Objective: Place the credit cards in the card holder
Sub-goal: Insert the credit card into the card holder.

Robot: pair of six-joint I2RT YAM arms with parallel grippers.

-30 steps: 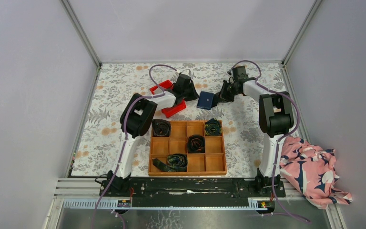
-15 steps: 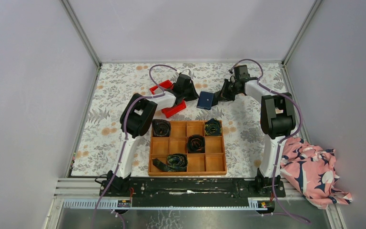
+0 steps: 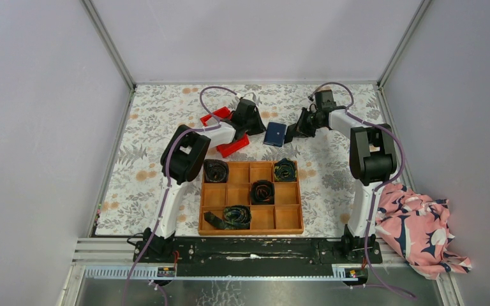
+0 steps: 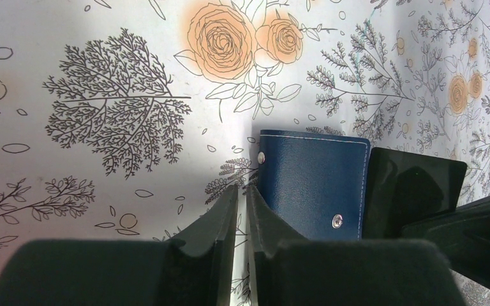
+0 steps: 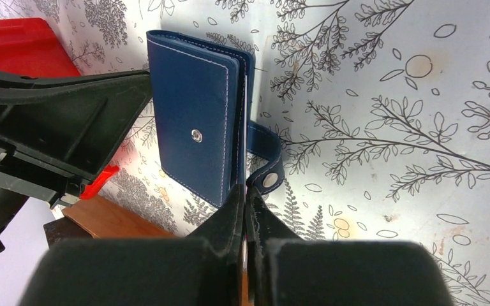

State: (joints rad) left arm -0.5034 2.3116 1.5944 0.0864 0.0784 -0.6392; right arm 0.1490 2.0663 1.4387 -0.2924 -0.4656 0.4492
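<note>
One card holder [image 3: 275,134], toward far edge. Left gripper [image 4: 242,191] nearly closed, empty; right gripper [image 5: 245,191] pinched shut at its mouth. Risk: pushing may slide it.

Floral table [image 3: 140,191] bears a wooden grid tray [image 3: 286,218]; a red bin [image 3: 232,148]; the navy card holder [image 3: 275,134].

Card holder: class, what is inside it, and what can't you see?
The card holder is folded shut, with its strap unsnapped. A black card held in the right gripper shows at its open side. What lies between its layers is covered.
</note>
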